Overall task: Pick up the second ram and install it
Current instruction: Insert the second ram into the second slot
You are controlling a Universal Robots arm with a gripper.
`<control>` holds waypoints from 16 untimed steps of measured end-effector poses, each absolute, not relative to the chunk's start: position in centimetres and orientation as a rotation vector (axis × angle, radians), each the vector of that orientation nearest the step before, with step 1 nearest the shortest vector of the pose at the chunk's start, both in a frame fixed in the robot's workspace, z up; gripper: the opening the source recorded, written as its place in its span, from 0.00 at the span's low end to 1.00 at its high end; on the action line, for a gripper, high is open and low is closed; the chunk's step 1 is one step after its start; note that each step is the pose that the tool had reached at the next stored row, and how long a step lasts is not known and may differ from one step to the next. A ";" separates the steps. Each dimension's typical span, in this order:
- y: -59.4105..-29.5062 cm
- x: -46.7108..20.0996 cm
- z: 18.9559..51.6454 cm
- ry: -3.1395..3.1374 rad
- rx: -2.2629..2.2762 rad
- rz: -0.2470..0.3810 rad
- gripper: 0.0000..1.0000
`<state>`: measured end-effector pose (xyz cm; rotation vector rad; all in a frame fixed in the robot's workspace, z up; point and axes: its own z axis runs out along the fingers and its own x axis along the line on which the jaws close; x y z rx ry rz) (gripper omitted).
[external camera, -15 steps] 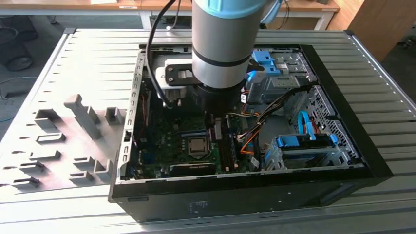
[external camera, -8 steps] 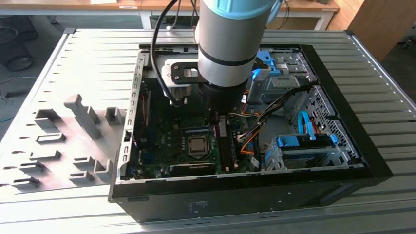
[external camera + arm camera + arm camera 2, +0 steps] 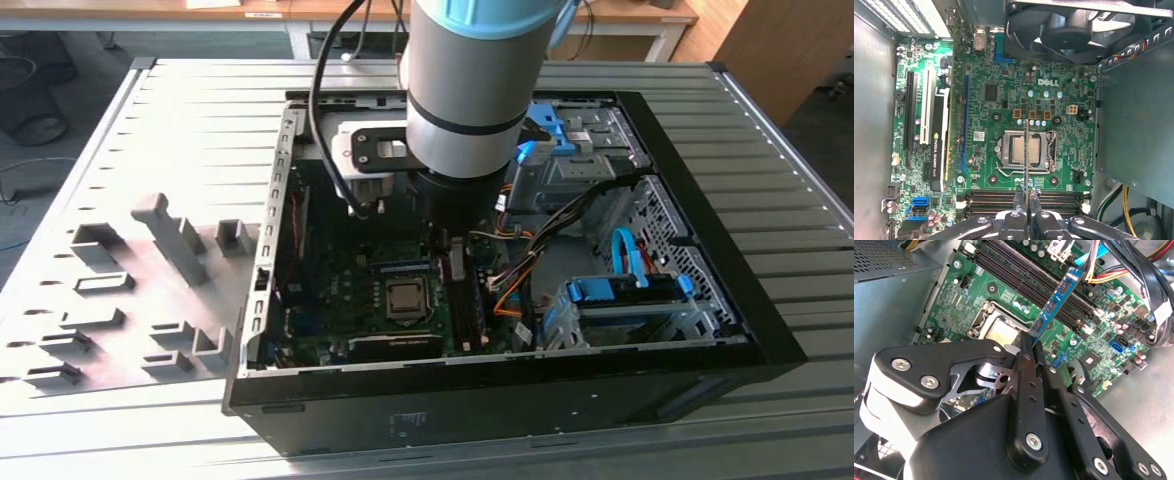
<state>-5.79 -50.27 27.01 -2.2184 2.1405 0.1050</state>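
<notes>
My gripper (image 3: 1030, 342) is shut on the second ram (image 3: 1059, 300), a slim blue-green stick gripped by one end, its length reaching out over the motherboard. In the first wrist view the ram (image 3: 1026, 155) shows edge-on as a thin line crossing the silver processor (image 3: 1024, 150), with the gripper (image 3: 1026, 196) clamped on its end. The stick hangs above the board, over the row of long dark memory slots (image 3: 1019, 275); I see no contact with them. In the exterior view the gripper (image 3: 451, 248) is down inside the open PC case (image 3: 747, 330).
A black fan (image 3: 1074, 25) and a grey metal box (image 3: 1134, 130) flank the board. A graphics card (image 3: 936, 135) stands in its slot. Coloured cables (image 3: 1114, 260) run close to the memory slots. Grey holder blocks (image 3: 160, 240) stand on the slatted table outside the case.
</notes>
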 end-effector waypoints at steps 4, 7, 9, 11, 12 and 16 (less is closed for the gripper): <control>-50.3 -5.8 27.0 2.141 -2.218 0.105 0.14; -50.3 -5.8 27.0 2.145 -2.215 0.105 0.14; -50.3 -5.8 27.0 2.160 -2.198 0.104 0.14; -50.3 -5.8 27.0 2.188 -2.170 0.103 0.14; -50.3 -5.8 27.0 2.202 -2.155 0.102 0.14; -50.3 -5.8 27.0 2.258 -2.094 0.100 0.14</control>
